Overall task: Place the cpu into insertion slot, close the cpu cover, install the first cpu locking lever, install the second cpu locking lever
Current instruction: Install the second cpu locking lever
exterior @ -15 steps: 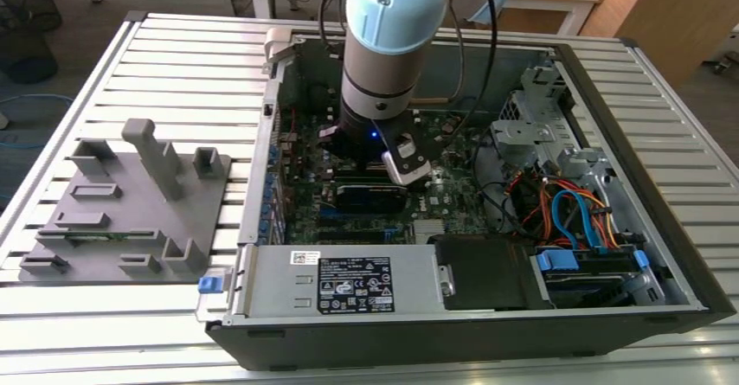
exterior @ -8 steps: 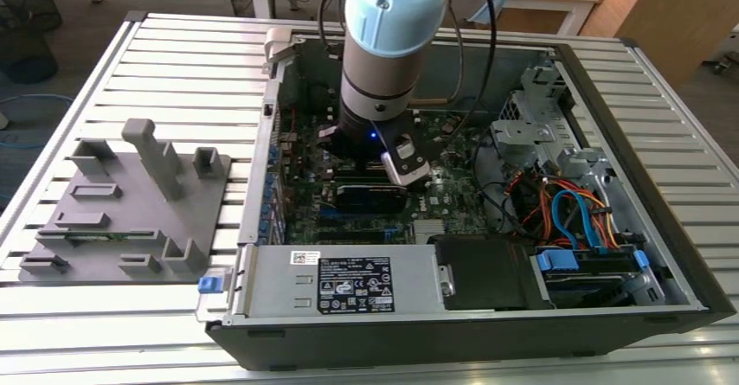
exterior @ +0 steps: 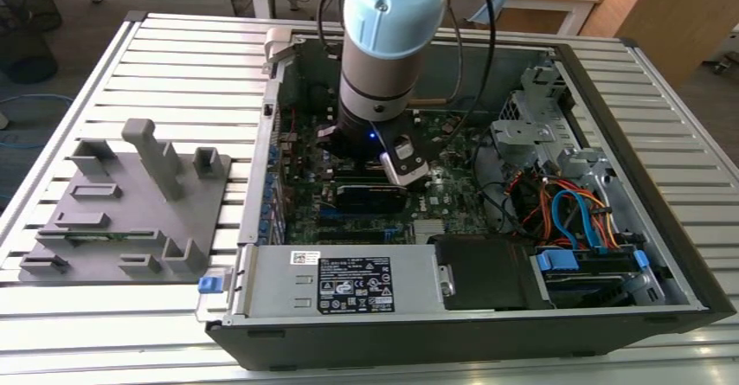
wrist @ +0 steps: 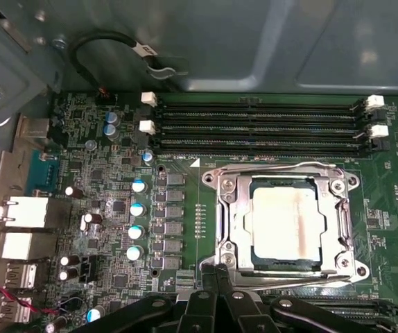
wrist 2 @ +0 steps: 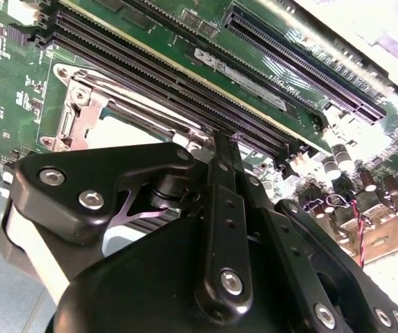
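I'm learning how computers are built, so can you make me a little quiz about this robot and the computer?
1. True or false: the cpu lies in the insertion slot.
2. Pick one. The end effector is nearest to: A) the cpu cover, B) the blue cables, C) the grey tray.
3. Fill the gap: the board around the insertion slot is coloured ____.

Key: 1 true. 2 A. 3 green.
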Controlling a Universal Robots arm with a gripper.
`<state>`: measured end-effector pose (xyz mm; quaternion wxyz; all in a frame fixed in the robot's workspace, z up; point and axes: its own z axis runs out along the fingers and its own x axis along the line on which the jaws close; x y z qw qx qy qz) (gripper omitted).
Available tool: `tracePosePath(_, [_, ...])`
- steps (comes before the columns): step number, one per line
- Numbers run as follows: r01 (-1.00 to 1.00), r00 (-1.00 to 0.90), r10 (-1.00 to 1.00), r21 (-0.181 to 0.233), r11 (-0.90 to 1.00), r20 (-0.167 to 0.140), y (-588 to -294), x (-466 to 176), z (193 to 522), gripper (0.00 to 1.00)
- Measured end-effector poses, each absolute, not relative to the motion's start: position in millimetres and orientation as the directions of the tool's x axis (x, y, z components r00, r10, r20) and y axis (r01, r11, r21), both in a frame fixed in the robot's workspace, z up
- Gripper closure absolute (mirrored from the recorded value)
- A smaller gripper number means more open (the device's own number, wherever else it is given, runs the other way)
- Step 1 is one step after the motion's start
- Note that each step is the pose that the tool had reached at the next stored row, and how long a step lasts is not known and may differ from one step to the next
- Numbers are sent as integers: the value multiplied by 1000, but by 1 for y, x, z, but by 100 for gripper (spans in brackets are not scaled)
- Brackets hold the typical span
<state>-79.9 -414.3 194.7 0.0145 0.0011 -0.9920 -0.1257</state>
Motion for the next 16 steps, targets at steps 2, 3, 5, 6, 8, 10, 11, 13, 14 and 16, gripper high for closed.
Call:
tracePosePath(2, [2,-1000,-6,251,968,29,-414,-80,194,90])
tracePosePath(3, [2,-1000,-6,252,968,29,-414,-81,194,90])
tracePosePath(5, [1,-1000,-6,253,967,29,-414,-81,194,90])
tracePosePath(6, [1,-1000,-6,255,967,28,-414,-81,193,90])
tracePosePath(8, [1,-1000,-6,256,967,28,-414,-81,193,90])
tracePosePath(10, [2,-1000,-6,256,967,28,-414,-81,194,90])
tracePosePath(11, [2,-1000,-6,255,967,29,-414,-81,194,90])
tracePosePath(13, [2,-1000,-6,255,967,29,-414,-81,196,90])
tracePosePath(14, [1,-1000,-6,256,967,28,-414,-81,197,90])
tracePosePath(16, [2,-1000,-6,256,967,29,-414,-81,200,90])
